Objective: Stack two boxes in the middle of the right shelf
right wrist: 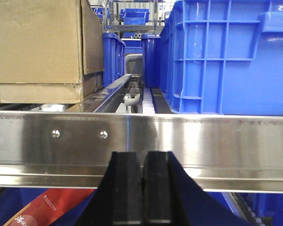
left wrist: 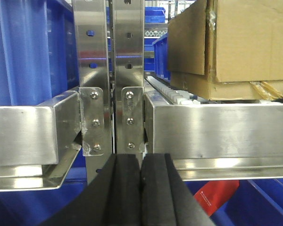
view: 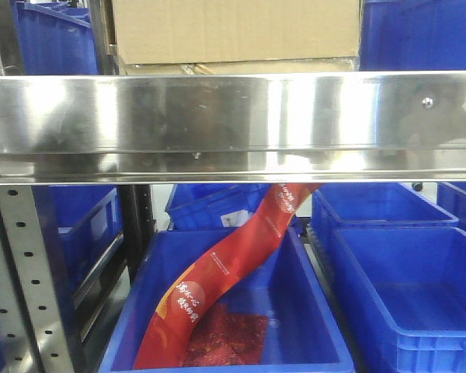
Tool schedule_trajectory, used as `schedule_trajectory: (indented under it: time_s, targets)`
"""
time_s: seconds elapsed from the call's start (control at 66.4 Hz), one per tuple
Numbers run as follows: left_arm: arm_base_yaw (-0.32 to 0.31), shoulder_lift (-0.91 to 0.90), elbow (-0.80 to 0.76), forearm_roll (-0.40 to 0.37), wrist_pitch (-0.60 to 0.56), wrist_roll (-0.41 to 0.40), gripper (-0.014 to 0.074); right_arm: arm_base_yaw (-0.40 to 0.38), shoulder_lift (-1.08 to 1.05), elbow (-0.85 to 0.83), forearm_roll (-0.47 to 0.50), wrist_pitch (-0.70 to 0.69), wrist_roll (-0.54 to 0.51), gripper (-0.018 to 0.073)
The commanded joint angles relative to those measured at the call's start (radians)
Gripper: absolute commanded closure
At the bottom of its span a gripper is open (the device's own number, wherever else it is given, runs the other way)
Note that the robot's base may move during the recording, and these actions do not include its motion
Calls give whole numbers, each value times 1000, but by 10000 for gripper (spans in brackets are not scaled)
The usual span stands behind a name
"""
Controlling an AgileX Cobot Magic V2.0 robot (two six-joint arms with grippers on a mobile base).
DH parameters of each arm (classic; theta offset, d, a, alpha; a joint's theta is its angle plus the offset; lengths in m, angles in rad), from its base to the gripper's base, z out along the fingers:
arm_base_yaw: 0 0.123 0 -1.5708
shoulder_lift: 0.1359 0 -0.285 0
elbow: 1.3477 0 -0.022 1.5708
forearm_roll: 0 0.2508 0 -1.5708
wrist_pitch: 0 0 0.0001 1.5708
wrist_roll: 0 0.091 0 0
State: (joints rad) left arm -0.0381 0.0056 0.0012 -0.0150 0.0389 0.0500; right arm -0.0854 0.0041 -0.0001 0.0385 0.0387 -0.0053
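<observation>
A warehouse storage aisle fills all three views, built from shiny stainless-steel racking with perforated uprights [view: 23, 272] and crowded with blue plastic bins. In the front-facing view a wide reflective front rail of the shelf [view: 233, 116] runs straight across the picture, left to right. Two tan cardboard boxes sit stacked on this shelf level just behind the rail: the upper box [view: 237, 29] rests directly on the lower box [view: 241, 68], of which only a thin strip shows above the rail. Their long sides run parallel to the rail, and the upper box slightly overhangs the lower one in the left wrist view, where loose tape shows at the edges. A blue bin stands on the same level at each side of the stack, one at left [view: 54, 39] and one at right [view: 423, 35]. Below the shelf, at least five more blue bins are visible; the nearest central bin [view: 229, 311] holds a long red printed packet [view: 225, 272] leaning diagonally up toward the right, with a flat red packet lying under it. The left gripper [left wrist: 141, 188] sits in front of the paired uprights where two shelf sections meet, its black padded fingers pressed together on nothing. The right gripper [right wrist: 142, 188] faces the rail below a large blue bin, its fingers likewise together and empty.
</observation>
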Motion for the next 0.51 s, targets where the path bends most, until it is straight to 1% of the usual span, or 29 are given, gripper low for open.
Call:
schedule_trajectory:
  time_s: [0.0, 0.497]
  targets:
    - [4, -6, -1, -1, -9, 0, 707, 0, -4, 0, 7, -16, -5, 720]
    - [4, -6, -1, -1, -9, 0, 707, 0, -4, 0, 7, -16, -5, 720]
